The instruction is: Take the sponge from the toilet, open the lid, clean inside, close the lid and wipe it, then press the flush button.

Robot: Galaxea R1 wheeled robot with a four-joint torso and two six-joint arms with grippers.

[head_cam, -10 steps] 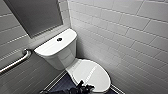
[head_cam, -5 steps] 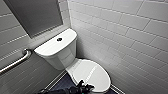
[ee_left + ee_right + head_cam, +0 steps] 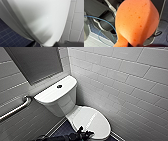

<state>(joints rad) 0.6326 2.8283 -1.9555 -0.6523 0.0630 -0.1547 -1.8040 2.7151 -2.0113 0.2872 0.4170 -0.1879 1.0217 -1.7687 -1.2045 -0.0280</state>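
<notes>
The white toilet (image 3: 62, 105) stands in a tiled corner with its lid (image 3: 93, 120) down. The dark round flush button (image 3: 59, 86) sits in the middle of the tank top. My left gripper (image 3: 83, 133) hangs open at the lid's near front edge, just above it. From the left wrist the lid (image 3: 41, 18) is a glossy white curve close by. The orange-red sponge (image 3: 136, 22) looms large in the right wrist view, pinched at its narrow waist by my right gripper (image 3: 133, 45), which is shut on it.
A metal grab bar (image 3: 15, 109) runs along the left wall, under a grey panel (image 3: 35, 62). White tiled wall (image 3: 125, 84) closes in on the right. Dark blue floor tiles (image 3: 62, 129) lie beside the bowl. A blue cable (image 3: 102, 18) loops over my base.
</notes>
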